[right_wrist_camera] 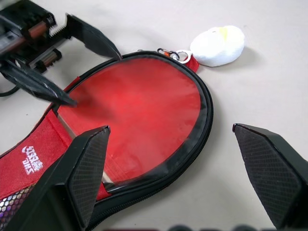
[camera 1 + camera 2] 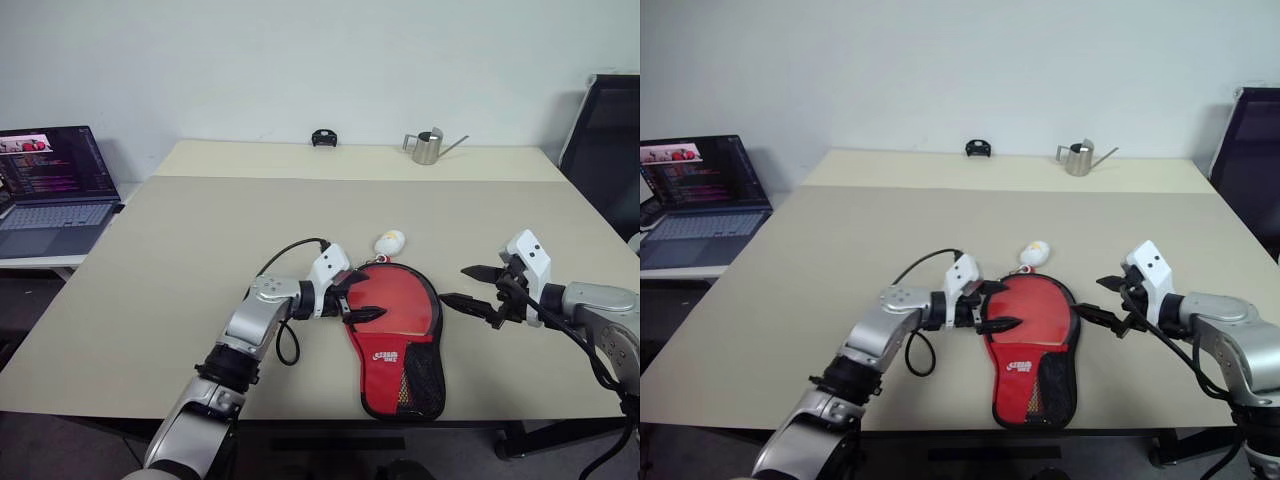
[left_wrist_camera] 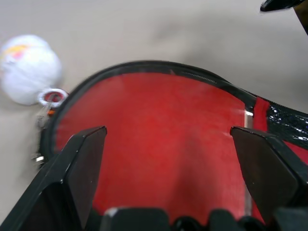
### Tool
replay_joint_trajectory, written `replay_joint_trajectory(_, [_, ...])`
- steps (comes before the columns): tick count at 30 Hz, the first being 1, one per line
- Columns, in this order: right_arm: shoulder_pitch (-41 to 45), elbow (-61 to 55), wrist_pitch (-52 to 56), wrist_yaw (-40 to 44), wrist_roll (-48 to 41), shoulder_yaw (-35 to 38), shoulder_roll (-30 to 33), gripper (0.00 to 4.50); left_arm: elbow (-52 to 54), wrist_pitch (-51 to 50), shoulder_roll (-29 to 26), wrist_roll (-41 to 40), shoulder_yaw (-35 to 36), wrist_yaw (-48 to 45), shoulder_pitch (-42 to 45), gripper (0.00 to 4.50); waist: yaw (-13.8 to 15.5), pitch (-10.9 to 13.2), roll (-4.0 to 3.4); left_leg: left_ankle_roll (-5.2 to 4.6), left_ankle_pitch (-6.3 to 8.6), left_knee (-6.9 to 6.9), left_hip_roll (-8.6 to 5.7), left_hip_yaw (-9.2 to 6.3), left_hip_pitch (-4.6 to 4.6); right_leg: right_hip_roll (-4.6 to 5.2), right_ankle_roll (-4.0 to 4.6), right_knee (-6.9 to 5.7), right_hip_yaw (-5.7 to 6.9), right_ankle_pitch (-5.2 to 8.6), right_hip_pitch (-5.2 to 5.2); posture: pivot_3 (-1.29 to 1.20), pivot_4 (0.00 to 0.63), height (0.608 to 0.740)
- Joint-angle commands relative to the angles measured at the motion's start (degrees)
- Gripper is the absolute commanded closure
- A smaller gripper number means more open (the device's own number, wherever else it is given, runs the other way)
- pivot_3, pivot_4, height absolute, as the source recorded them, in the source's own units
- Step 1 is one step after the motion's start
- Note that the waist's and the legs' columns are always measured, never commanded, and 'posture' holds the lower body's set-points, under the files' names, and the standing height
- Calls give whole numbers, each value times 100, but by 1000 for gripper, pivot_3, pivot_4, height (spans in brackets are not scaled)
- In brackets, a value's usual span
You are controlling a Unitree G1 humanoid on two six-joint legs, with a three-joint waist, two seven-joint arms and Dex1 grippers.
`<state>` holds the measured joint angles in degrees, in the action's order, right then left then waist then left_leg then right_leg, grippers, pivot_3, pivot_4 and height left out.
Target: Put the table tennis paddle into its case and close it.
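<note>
With the table tennis paddle [image 1: 139,120] seated in the case [image 2: 398,340] near the counter's front edge, zipping is judged next, both grippers' fingers spread wide and empty.

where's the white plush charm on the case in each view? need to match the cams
Left eye view: white charm just beyond the case's round end, mid-table.
Right eye view: same spot, slightly lower in frame.
Left wrist view: far left edge, by the key ring.
Right wrist view: upper right.
Shared landmark: the case's black zipper rim.
</note>
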<state>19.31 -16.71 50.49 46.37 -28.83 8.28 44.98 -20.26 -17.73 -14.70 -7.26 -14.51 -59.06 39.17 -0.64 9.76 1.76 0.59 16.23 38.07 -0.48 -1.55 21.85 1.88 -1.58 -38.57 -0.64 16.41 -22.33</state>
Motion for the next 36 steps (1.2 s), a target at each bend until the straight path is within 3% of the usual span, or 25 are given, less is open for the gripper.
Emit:
replay_joint_trajectory(1, [124,-148,-116,-129,-23,82,-20,0,-438,435,204,187,-243,-79,278,34,4,0,0,0,0,0,0,0,0,0,0,1,0,0,0,0,150,740])
replay_joint_trajectory(8, [382,-47,-65,-280,-97,31,-164,0,-1367,1101,364,578,-410,63,400,34,12,0,-1,-1,0,0,1,2,-2,-2,0,0,-3,0,-1,0,150,740])
replay_joint_trajectory(17, [1448,866,55,-708,25,-266,-789,0,-1466,1200,414,575,-325,208,161,34,16,-2,-5,-1,0,4,1,6,-8,-2,0,-7,-8,0,1,0,150,740])
replay_joint_trajectory(25, [3105,3106,-193,-1600,546,-501,-2097,0,-1403,1166,449,586,-319,248,90,34,11,-7,-12,-2,-2,5,1,12,-15,-1,2,-20,-14,-1,0,0,150,740])
replay_joint_trajectory(36, [4481,7201,-2866,-2192,1777,-676,-3086,0,-1159,1059,477,592,-350,314,-62,34,-28,-9,-16,-1,-2,3,0,22,-7,4,3,-22,-19,-2,-14,0,150,740])
